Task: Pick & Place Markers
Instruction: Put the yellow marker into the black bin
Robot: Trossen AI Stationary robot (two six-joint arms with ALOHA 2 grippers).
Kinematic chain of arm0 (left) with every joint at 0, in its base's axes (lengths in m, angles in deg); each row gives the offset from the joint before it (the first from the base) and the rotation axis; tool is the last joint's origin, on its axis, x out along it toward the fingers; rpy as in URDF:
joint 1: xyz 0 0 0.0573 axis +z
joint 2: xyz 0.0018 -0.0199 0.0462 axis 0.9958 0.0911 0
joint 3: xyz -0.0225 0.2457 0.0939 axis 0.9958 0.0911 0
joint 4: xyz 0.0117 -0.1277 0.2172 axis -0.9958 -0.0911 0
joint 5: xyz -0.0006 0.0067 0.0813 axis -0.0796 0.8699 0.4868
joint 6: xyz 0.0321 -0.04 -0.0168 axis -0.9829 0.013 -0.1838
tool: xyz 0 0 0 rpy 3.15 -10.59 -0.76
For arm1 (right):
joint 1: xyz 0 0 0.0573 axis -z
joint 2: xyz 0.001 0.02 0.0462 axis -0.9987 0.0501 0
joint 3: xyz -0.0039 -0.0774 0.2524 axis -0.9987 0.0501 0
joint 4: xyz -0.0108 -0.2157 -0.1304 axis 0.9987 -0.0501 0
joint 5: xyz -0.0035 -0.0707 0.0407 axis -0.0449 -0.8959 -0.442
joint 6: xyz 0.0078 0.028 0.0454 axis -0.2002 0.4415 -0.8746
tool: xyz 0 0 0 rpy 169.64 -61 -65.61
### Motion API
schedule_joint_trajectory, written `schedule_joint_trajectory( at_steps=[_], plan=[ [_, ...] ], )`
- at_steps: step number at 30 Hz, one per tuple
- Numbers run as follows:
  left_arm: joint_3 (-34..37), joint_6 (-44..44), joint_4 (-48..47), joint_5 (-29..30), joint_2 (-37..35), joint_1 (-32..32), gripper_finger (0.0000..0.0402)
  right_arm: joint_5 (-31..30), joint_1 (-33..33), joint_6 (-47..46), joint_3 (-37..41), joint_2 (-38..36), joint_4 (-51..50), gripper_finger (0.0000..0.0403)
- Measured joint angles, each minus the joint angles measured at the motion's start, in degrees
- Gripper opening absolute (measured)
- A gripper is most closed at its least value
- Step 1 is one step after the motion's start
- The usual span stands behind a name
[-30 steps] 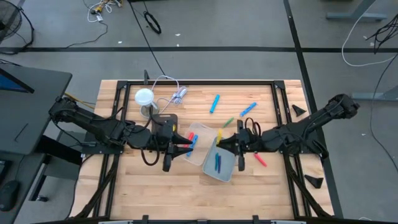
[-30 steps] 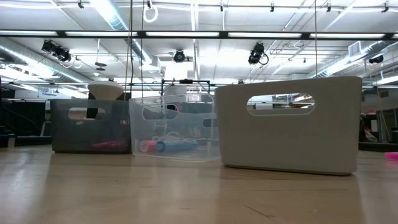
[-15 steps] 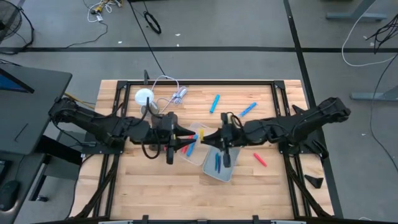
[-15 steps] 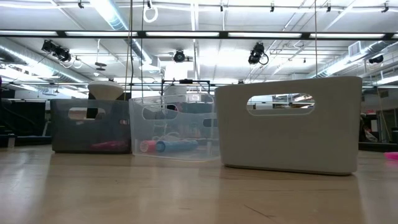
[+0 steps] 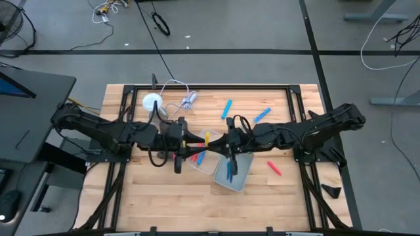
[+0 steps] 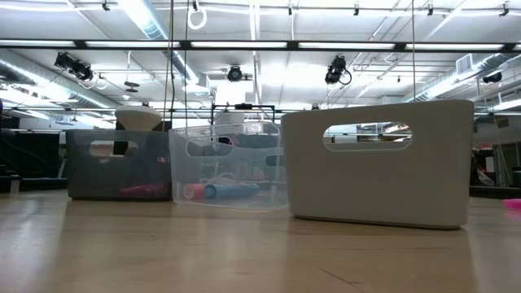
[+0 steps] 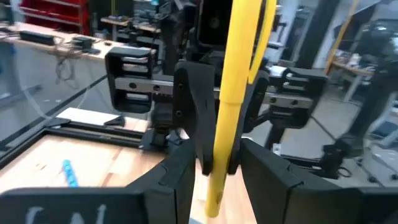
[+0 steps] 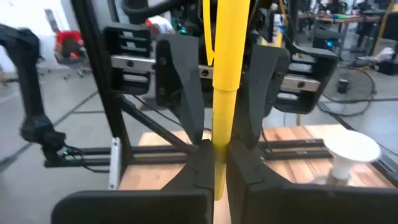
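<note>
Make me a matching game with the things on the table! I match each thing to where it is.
Things:
1. yellow marker
2. red marker
3. white lamp
4. white bin

Places:
A. stands by the white cable
B. has blue markers inside
C. pinched in the right pincer
D. lies on bare wood beside the right arm

Pairs: 1-C, 2-D, 3-A, 4-B

A yellow marker [image 5: 207, 138] stands upright between both arms' jaws above the clear bin. Blue markers [image 5: 229, 172] lie in the white bin; blue [image 5: 226, 108] and red [image 5: 274, 168] ones lie loose on the surface.
</note>
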Motion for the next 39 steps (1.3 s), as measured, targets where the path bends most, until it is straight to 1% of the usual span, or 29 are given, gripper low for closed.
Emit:
schedule_joint_trajectory(
  at_steps=[4,11,14,20,23,25,29,35,39],
  plan=[
    [0.0,-0.3,1.1,1.7,0.2,0.0,0.013,-0.4,0.1,-1.7,0.0,1.1,0.8,0.0009],
    [0.0,-0.3,1.3,1.7,0.1,0.0,0.0125,-0.1,0.0,-1.8,0.0,1.7,1.8,0.0009],
    [0.0,0.0,1.3,1.6,0.1,0.0,0.0107,-0.2,0.0,-2.0,0.0,1.7,1.7,0.0009],
    [0.0,1.1,1.4,-0.5,0.1,0.0,0.004,0.0,0.0,-3.0,0.0,1.7,1.3,0.0009],
    [0.0,1.2,1.5,-1.2,0.1,0.0,0.0036,0.0,0.0,-3.1,0.0,1.7,1.2,0.0018],
    [0.0,1.5,1.5,-1.3,0.1,0.0,0.0036,0.0,0.0,-3.1,0.0,1.7,1.1,0.0032],
    [0.0,1.7,2.0,-0.6,0.1,0.0,0.0036,0.0,0.0,-3.5,0.0,1.7,-0.2,0.0074],
    [0.1,1.5,1.7,1.9,0.0,0.0,0.0036,0.5,-0.1,-4.6,0.0,0.5,-2.8,0.0153],
    [0.1,3.4,-0.2,3.5,-0.1,0.0,0.0036,0.4,-0.1,-4.5,0.0,-0.8,-5.1,0.0207]
  ],
)
